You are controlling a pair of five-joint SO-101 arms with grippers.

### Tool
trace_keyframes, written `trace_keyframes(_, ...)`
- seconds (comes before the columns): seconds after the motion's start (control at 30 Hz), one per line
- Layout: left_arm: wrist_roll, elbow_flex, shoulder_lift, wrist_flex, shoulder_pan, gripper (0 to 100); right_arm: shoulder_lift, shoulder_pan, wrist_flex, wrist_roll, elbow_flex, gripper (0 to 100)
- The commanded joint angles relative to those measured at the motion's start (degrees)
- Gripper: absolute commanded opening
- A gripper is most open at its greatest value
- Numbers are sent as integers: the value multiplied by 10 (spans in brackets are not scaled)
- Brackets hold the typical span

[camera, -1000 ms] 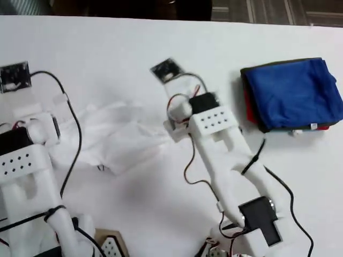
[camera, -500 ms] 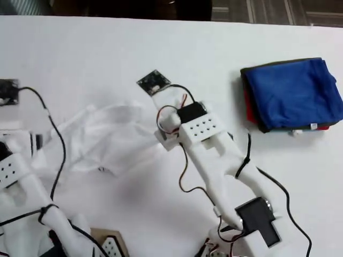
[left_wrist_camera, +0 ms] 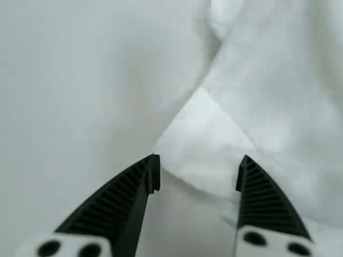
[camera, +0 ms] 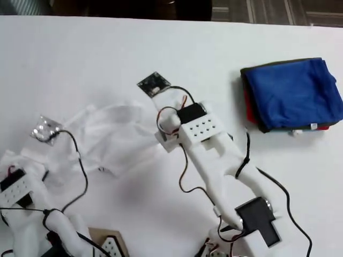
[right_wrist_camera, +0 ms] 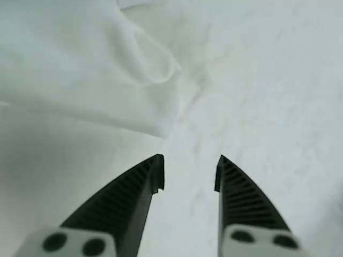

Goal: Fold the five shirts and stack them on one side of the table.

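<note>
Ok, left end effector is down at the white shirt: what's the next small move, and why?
Probably shut the left end effector on the white shirt corner: its jaws stand open with that corner lying between them. The right end effector is open too, but over bare table beside the shirt's edge, so it has nothing to grip yet.
</note>
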Motion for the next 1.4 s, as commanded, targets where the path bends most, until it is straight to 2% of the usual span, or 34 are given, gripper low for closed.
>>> trace_keyframes(0.0, -8, 20, -4, -13, -4, 247, -29, 0, -4, -6, -3, 159)
trace_keyframes(0.1, -33, 32, -5, -6, -5, 246, -29, 0, -3, -6, -3, 159)
trace_keyframes(0.17, -59, 34, -9, 17, -6, 245, -29, 0, -4, -6, -3, 159)
trace_keyframes(0.27, -60, 15, -9, 68, -4, 245, -29, 0, -6, -6, -3, 159)
trace_keyframes(0.47, 42, -51, -9, 199, 47, 245, -29, -5, -4, -8, -3, 159)
trace_keyframes(0.57, 96, -101, -9, 227, 51, 245, -29, -21, -5, -7, 12, 159)
trace_keyframes(0.7, 130, -140, -9, 228, 50, 245, -29, -51, -31, -7, 62, 159)
trace_keyframes(0.93, 137, -145, -9, 223, 50, 245, 12, -88, -135, -10, 108, 159)
trace_keyframes(1.23, 133, -149, -9, 222, 33, 245, 150, -91, -153, -12, -29, 159)
trace_keyframes(1.37, 133, -145, -5, 195, 16, 245, 227, -89, -153, -12, -90, 159)
